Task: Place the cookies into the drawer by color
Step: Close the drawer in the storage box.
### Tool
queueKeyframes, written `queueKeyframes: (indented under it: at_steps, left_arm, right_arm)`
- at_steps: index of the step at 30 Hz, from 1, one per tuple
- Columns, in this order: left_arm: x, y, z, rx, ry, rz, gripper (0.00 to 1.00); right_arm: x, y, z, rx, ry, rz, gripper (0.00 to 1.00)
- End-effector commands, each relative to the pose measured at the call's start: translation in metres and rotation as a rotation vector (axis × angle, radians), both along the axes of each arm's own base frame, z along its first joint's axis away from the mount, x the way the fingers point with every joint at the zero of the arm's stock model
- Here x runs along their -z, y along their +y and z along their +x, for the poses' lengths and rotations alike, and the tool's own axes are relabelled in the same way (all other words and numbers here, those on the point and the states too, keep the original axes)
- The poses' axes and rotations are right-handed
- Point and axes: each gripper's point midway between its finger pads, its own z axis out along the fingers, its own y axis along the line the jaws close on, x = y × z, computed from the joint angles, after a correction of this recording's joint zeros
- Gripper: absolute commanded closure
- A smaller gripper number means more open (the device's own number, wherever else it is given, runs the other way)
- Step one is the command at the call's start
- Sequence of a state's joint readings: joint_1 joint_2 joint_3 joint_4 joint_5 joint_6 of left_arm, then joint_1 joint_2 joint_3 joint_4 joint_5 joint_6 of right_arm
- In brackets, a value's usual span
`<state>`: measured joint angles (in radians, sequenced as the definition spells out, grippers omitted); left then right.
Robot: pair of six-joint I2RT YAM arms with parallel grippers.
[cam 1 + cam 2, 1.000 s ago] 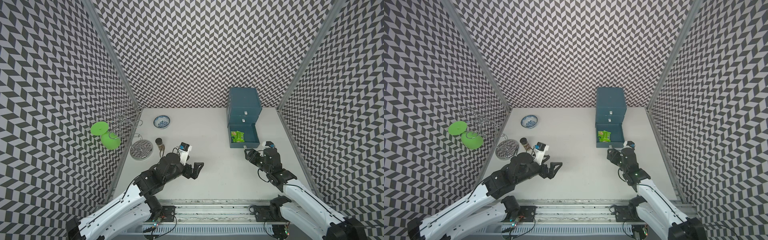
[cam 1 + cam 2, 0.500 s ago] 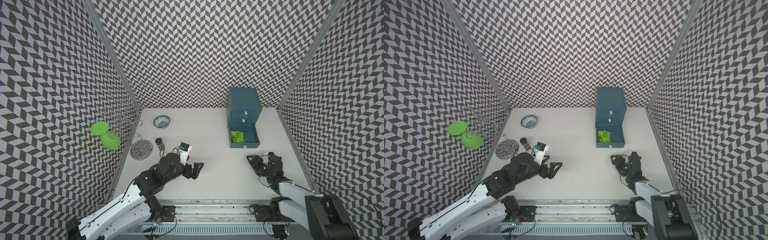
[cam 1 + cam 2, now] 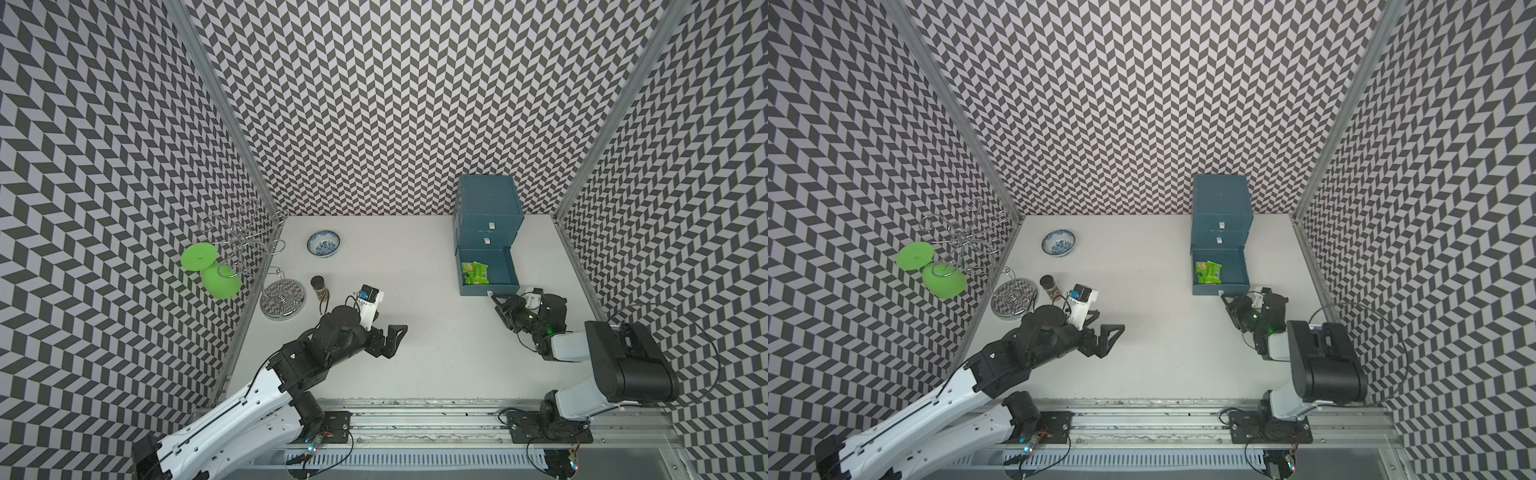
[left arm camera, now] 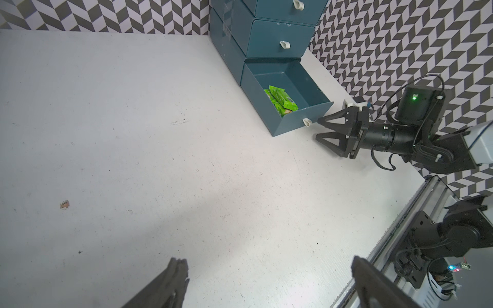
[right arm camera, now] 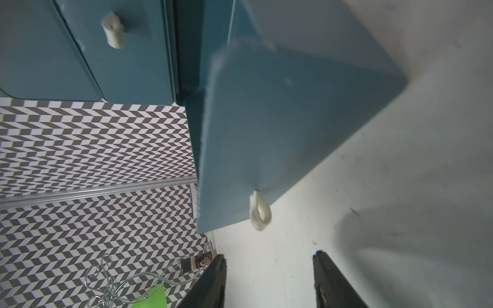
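Closing the drawer (image 4: 288, 127) of green cookies (image 4: 281, 102) seems next: right gripper (image 4: 318, 130), parted and empty, faces its handle (image 4: 306, 122); left gripper (image 4: 268, 266) gapes.

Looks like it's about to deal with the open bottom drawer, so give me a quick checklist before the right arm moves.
1. Green cookies lie inside the bottom drawer, below its rim: ok.
2. Right gripper empty, jaws apart: ok.
3. Drawer handle ahead, in line with the gap between the right jaws: ok.
4. Left gripper open, empty, well clear of the drawer: ok.
5. Black and yellow cookies stored: cannot tell; upper drawers shut.
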<state>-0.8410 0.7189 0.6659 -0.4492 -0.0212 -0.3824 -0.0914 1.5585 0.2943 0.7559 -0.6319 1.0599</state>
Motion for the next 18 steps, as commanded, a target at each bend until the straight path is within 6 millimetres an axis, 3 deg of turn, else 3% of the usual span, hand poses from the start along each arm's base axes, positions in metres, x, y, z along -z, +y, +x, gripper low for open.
queueKeyframes:
  at_steps: [1,7,18]
  left_arm:
    - [-0.003,0.0,0.002,0.002,-0.023,-0.01,0.0]
    - [-0.004,0.0,0.002,-0.001,-0.024,-0.009,0.0]
    - [-0.002,0.0,0.003,0.0,-0.021,-0.006,0.0]
  right_arm:
    - [-0.018,-0.001,0.018,-0.029,-0.085,0.017,0.48]
    - [-0.01,0.001,0.03,-0.051,-0.058,0.051,0.51]
    - [0.003,0.007,0.011,-0.053,-0.044,0.114,0.61]
